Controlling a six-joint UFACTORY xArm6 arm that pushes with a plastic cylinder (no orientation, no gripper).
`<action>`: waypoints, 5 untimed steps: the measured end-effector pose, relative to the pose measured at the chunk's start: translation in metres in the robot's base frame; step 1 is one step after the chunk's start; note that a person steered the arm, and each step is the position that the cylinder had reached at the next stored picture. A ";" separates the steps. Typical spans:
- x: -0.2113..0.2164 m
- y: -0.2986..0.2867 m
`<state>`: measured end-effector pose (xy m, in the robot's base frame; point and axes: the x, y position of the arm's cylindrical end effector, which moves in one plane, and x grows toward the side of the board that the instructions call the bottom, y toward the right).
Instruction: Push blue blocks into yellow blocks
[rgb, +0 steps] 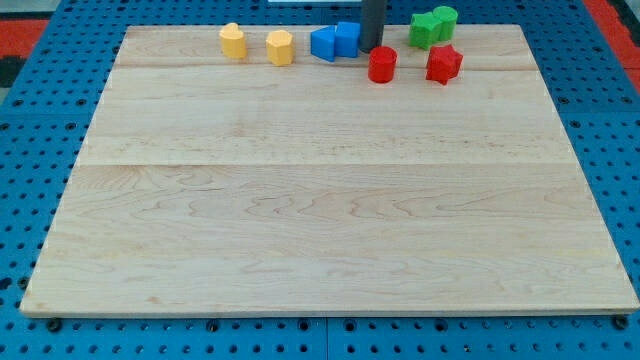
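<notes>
In the camera view, the dark rod came straight down from the view's top, and my tip stood just to the right of two blue blocks that touched each other. There were no fingers and nothing was held. Two yellow blocks sat to their left, apart from them. The pale wooden surface showed fine grain.
</notes>
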<state>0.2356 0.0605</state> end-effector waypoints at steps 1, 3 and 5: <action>-0.010 0.028; -0.026 -0.045; -0.012 -0.022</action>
